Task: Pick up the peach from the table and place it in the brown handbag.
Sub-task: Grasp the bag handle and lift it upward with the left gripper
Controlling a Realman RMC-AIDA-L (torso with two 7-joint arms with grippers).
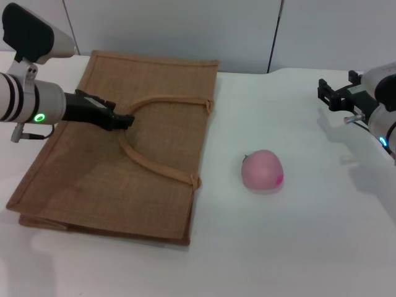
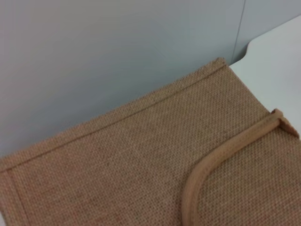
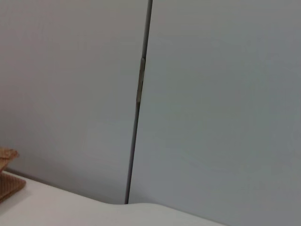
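Peach (image 1: 262, 169) on table (image 1: 297, 235), well apart from right hand (image 1: 327, 94), which is part open and empty, left hand (image 1: 121, 120) open at brown handbag (image 1: 93, 179) handle.

Lab-like test bench, plain white table (image 1: 297, 247), bare grey panelled wall (image 3: 211, 94)

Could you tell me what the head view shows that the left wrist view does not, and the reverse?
Only the head view shows the peach lying on the table beside the bag, the left gripper at the upper handle's arch, and the right gripper off at the table's right edge. The left wrist view adds nothing new, only a close look at the weave and edge trim. Both show the brown handbag lying flat, one loop handle, the grey wall behind, and some white table.
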